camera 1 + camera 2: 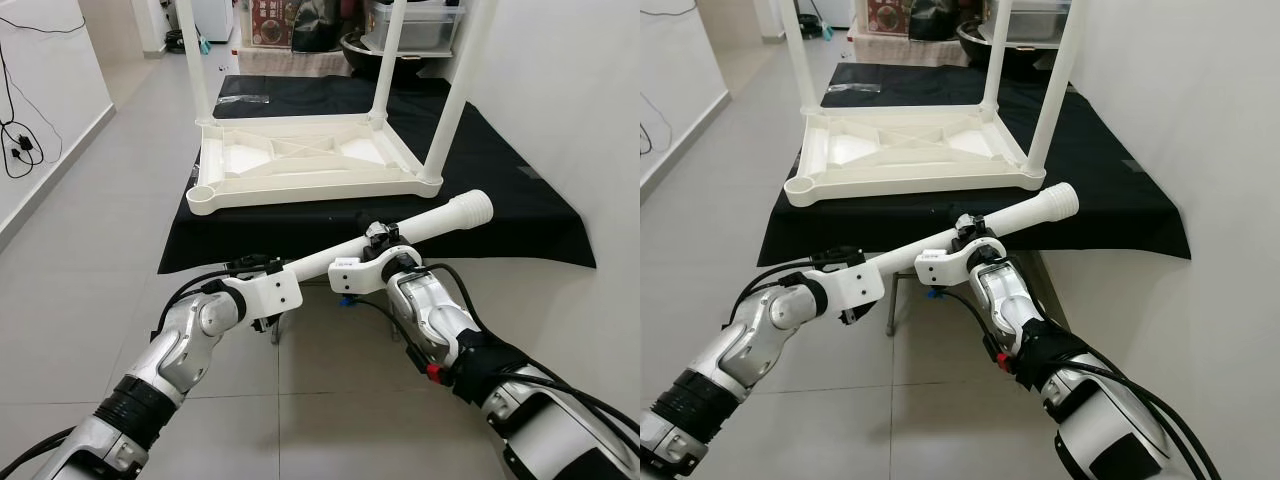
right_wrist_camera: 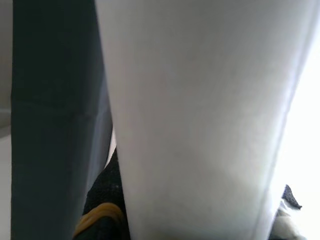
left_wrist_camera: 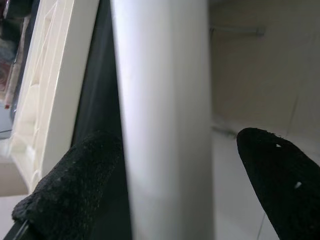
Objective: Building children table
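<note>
Loose table leg (image 1: 400,237) held level just in front of the upturned tabletop (image 1: 305,160) on the black-draped surface (image 1: 520,200), left hand (image 1: 262,268) open around it and right hand (image 1: 378,235) pinching it, presumably to line its threaded end up with the empty near-left corner socket (image 1: 202,197).

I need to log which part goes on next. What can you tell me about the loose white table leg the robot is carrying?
The loose leg is a smooth white tube, plastic by its look, widening to a ribbed collar at its far end. It lies nearly level, tilted up towards the robot's right, in front of the upturned tabletop on the black cloth. The right hand grips its middle; the left hand's fingers flank its near end.
</note>
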{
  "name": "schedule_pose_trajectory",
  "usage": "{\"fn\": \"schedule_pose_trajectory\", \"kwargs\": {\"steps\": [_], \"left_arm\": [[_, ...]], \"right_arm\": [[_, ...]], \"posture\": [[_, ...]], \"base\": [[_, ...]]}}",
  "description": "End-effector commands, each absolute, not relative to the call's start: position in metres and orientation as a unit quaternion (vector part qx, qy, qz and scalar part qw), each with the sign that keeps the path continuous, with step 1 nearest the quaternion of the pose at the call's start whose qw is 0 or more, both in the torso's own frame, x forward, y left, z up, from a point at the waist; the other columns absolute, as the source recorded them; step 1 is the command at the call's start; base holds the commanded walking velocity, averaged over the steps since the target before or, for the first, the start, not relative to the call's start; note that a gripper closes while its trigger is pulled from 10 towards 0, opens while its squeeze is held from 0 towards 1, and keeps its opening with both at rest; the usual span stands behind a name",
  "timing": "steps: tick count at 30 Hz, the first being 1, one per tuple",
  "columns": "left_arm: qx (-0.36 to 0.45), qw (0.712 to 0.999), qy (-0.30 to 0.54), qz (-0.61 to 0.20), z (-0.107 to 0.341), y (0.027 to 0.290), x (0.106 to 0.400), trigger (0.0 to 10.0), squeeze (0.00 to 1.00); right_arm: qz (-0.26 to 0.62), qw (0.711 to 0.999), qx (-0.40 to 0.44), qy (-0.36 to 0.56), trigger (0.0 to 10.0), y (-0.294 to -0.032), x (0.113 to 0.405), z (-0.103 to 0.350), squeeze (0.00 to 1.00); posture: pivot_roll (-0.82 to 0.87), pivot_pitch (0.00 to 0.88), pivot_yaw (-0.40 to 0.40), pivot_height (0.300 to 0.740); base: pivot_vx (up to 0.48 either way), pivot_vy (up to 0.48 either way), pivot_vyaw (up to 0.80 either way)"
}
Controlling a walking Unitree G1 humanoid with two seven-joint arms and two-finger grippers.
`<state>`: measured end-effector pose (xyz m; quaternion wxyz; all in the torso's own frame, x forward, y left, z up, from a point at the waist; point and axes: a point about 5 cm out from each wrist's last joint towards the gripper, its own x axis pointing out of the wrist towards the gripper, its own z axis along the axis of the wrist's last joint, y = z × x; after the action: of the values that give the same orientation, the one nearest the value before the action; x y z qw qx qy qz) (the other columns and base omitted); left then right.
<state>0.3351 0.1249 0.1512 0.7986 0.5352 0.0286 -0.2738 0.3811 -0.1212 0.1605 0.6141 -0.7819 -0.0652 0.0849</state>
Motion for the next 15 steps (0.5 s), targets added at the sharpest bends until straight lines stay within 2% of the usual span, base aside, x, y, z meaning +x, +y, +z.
{"fn": "schedule_pose_trajectory", "kwargs": {"steps": [1,5,11,15], "left_arm": [[0.560,0.781,0.026,-0.276,0.152,0.127,0.331,10.0,0.00],[0.571,0.774,0.016,-0.275,0.158,0.128,0.327,10.0,0.00],[0.575,0.773,0.006,-0.267,0.169,0.128,0.318,10.0,0.00],[0.565,0.780,0.019,-0.267,0.163,0.130,0.312,10.0,0.00]], "right_arm": [[0.076,0.624,-0.776,-0.056,0.0,-0.126,0.384,0.160,0.00],[0.067,0.626,-0.776,-0.043,0.0,-0.134,0.385,0.156,0.00],[0.048,0.628,-0.777,0.002,0.0,-0.159,0.388,0.148,0.00],[0.025,0.645,-0.764,0.017,0.0,-0.173,0.392,0.154,0.00]], "posture": [[0.07,0.038,-0.069,0.740],[0.08,0.033,-0.071,0.740],[0.09,0.024,-0.078,0.740],[0.09,0.017,-0.080,0.740]], "base": [[0.000,0.000,0.00],[0.000,0.000,0.00],[0.000,0.000,0.00],[0.000,0.000,0.00]]}}
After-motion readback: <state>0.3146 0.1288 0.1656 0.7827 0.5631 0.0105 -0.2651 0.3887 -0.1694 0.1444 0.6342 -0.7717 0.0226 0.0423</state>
